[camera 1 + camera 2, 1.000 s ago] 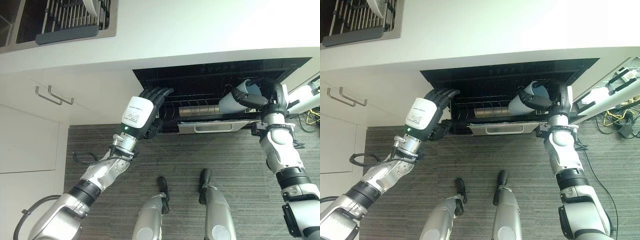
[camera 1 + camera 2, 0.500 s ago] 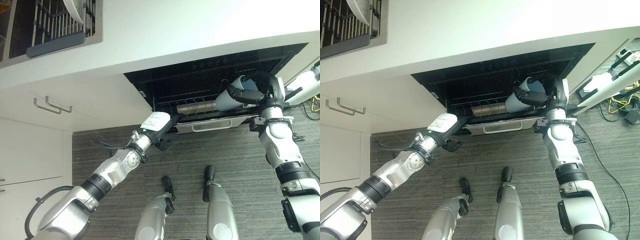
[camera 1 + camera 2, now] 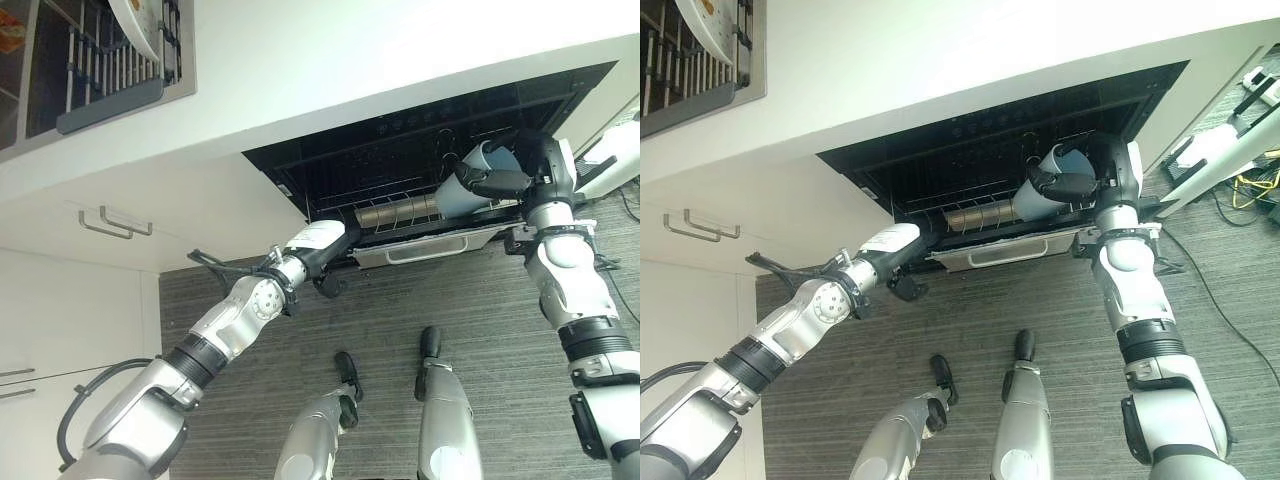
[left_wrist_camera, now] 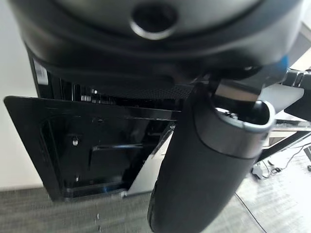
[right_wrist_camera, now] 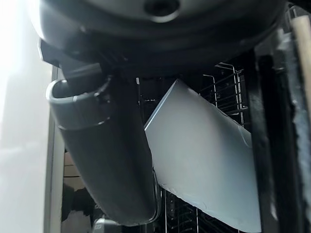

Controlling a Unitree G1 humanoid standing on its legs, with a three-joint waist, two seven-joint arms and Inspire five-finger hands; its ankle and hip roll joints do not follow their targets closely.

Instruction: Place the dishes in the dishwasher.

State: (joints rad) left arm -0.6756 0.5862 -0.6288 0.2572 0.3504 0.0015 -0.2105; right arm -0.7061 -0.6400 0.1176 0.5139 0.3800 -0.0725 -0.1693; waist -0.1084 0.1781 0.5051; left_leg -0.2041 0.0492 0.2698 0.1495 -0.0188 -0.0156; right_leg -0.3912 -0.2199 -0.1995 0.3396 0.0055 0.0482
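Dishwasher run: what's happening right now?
The right hand holds a grey cup on its side over the rack inside the open dishwasher; it is not set down yet. The left hand reaches to the rack's front left corner; its fingers are hidden there. A dish rack with a plate stands in the sink on the counter.

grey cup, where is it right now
The grey cup is held in the right hand on the robot's right in the eye views, just above the wire rack of the open black dishwasher.
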